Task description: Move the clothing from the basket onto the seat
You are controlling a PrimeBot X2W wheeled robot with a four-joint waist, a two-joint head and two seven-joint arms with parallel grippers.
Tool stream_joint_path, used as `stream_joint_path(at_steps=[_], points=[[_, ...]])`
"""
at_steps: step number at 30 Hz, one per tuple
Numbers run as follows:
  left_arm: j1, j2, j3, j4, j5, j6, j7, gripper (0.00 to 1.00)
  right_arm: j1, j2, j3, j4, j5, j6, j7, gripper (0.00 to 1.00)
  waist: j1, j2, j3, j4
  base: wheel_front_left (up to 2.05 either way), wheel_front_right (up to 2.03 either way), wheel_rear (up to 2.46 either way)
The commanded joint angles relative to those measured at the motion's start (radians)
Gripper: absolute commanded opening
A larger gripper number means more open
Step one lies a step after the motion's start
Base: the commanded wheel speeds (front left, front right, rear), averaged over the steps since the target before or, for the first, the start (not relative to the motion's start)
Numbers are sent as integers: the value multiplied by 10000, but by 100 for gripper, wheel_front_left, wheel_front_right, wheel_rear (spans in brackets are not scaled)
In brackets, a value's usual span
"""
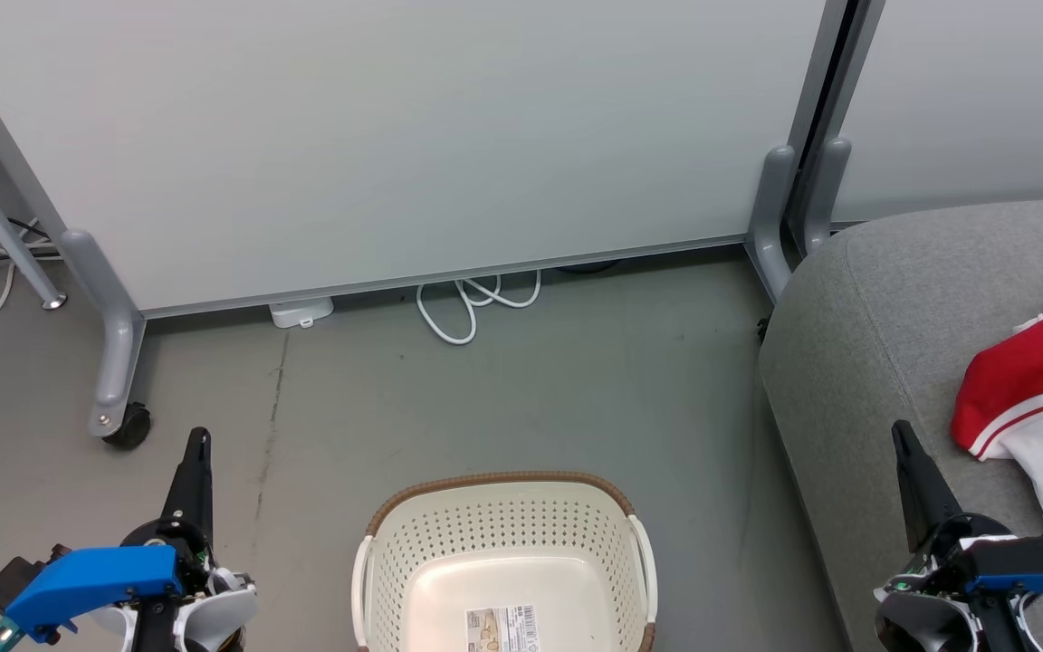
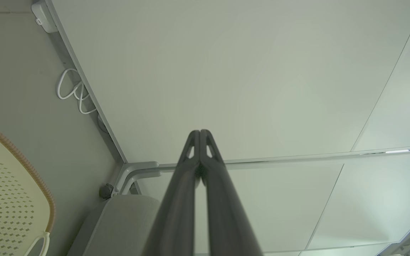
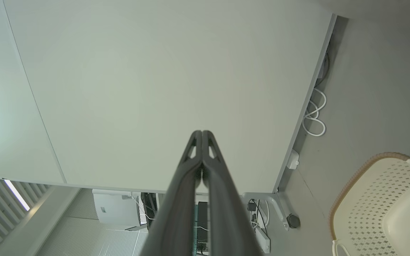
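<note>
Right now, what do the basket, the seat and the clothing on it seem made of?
The basket: matte cream plastic, going by its regular moulded holes; the brown rim looks woven, perhaps imitation. The seat: grey matte upholstery fabric with a fine weave. The clothing: soft red-and-white cloth, draped in folds; fibre unclear.

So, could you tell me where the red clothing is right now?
In the head view, the clothing lies on the grey seat at the far right, just beyond the right gripper.
</note>
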Motion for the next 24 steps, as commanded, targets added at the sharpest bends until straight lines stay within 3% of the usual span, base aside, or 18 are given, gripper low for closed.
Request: stream_joint_path(at_steps=[1, 24], points=[[-134, -14, 93, -74, -144, -17, 62, 0, -128, -62, -25, -64, 202, 4, 48, 0, 0, 0, -1, -7, 0, 0, 0], [-157, -43, 197, -142, -514, -18, 190, 0, -156, -65, -41, -96, 656, 4, 143, 0, 0, 0, -6, -50, 0, 0, 0]])
